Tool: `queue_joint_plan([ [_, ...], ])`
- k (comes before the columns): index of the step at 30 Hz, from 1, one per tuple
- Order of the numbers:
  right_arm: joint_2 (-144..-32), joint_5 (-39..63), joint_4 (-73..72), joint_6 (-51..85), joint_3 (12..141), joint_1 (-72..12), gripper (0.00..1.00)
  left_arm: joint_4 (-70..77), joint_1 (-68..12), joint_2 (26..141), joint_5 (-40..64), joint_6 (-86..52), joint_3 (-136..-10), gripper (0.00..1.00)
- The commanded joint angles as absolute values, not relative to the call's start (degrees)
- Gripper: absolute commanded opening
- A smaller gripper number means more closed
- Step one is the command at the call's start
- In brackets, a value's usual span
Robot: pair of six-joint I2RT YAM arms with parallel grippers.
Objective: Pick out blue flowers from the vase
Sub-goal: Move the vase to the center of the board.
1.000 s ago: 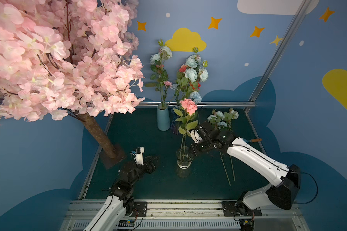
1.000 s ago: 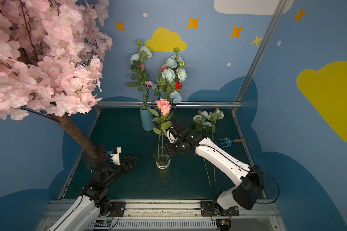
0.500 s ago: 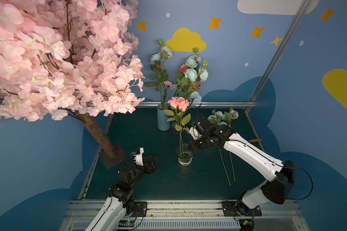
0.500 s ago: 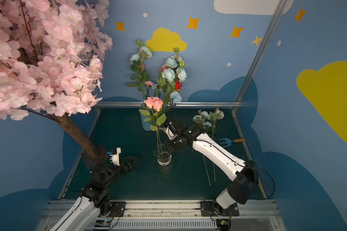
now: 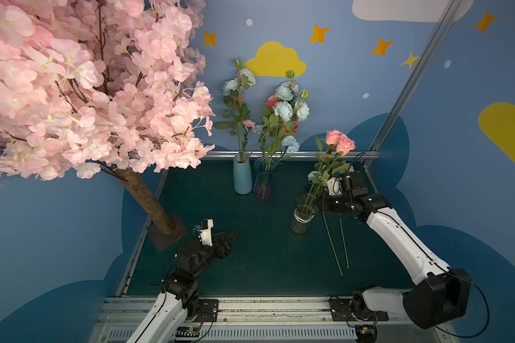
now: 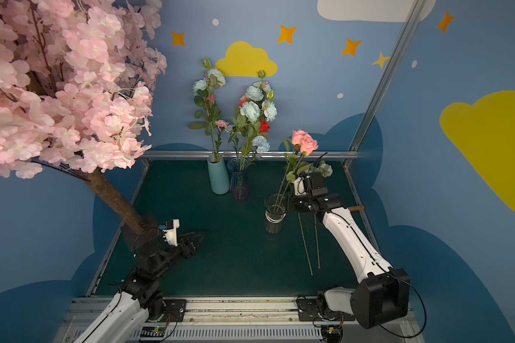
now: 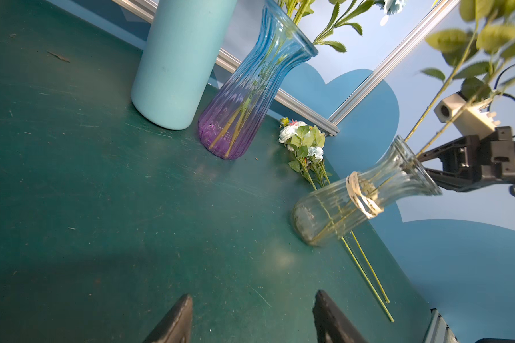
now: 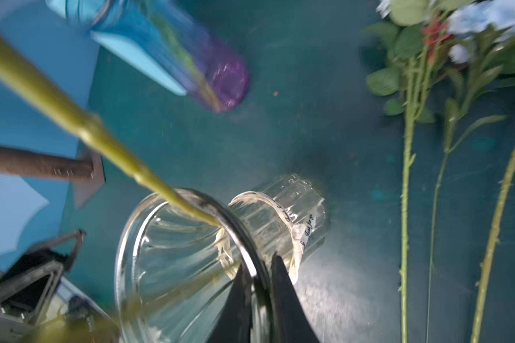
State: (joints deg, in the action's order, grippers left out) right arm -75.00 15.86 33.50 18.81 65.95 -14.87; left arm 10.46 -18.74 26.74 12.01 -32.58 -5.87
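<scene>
Several blue flowers lie flat on the tabletop just beside the clear vase, their stalks running past its base. The right gripper pinches that vase's rim. The vase is tilted, with pink roses in it. Well apart from the vase, the left gripper hovers spread and empty.

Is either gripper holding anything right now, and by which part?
The right gripper pinches the clear glass vase by its rim, one finger inside and one outside. The left gripper is open and holds nothing.
</scene>
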Motion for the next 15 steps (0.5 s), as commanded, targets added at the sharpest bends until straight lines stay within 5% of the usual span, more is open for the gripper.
queue_joint_plan([
  [1,-75.8,19.9,22.3,19.1,66.2,-10.8,0.0,10.9,-18.5,27.2,12.1,-32.5,-5.4,0.65],
  [15,-99.9,30.8,16.7,19.9,85.4,-5.6,0.0,11.9,-18.5,29.7,12.1,-32.4,-6.0,0.64],
])
